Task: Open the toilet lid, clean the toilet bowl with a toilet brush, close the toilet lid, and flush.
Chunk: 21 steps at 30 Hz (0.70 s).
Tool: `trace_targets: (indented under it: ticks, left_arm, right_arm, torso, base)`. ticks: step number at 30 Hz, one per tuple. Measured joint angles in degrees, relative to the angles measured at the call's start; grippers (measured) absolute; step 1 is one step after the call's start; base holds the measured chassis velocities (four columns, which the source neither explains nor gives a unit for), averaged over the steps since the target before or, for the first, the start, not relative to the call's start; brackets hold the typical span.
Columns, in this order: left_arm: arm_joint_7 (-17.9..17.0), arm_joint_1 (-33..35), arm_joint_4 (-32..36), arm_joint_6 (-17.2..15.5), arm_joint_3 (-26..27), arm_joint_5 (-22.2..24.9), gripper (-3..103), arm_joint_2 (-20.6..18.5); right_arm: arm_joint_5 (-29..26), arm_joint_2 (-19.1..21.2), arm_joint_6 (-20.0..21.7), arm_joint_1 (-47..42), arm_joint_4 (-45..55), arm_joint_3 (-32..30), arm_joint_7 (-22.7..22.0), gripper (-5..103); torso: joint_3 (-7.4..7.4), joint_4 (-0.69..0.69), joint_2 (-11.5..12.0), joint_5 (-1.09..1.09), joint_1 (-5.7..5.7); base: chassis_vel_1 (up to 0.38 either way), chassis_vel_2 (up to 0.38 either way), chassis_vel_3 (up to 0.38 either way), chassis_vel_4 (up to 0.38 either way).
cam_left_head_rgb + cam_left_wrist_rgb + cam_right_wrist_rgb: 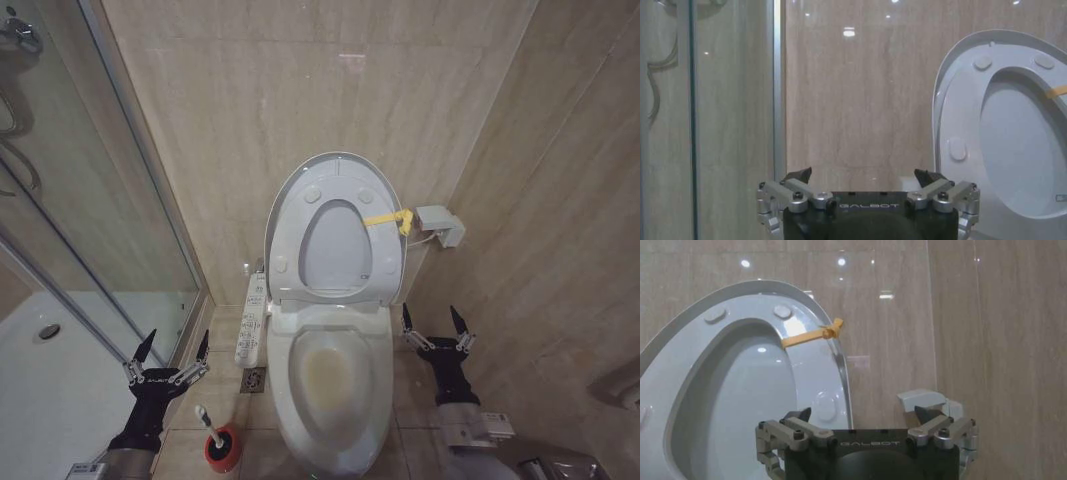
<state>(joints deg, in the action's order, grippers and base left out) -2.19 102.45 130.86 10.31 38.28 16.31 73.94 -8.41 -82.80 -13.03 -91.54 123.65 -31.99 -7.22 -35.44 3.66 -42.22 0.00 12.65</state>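
Toilet lid [335,215] stands raised against the wall, so toilet bowl [330,385] is exposed. Your left gripper [168,347] hovers spread and empty to the left of toilet brush [207,425], not yet placed for pickup. Right gripper [432,319], also spread, waits beside the bowl.

Glossy white plastic toilet lid [337,190]; glossy ceramic toilet bowl [330,385]

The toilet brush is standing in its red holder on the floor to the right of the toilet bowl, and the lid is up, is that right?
Not quite. The toilet brush does stand in its red holder and the toilet lid is up, but the head view shows the brush on the robot's left of the toilet bowl, near the left gripper.
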Motion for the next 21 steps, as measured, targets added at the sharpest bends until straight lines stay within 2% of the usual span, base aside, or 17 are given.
trace_targets:
  ticks: [21]
  left_arm:
    - [0.0, 0.0, 0.0, 0.0, 0.0, 0.0, 100, 0.0]
  right_arm:
    - [0.0, 0.0, 0.0, 0.0, 0.0, 0.0, 0.0, 100]
  torso:
    - [0.00, 0.00, 0.0, 0.00, 0.00]
  base:
    - [0.000, 0.000, 0.000, 0.000]
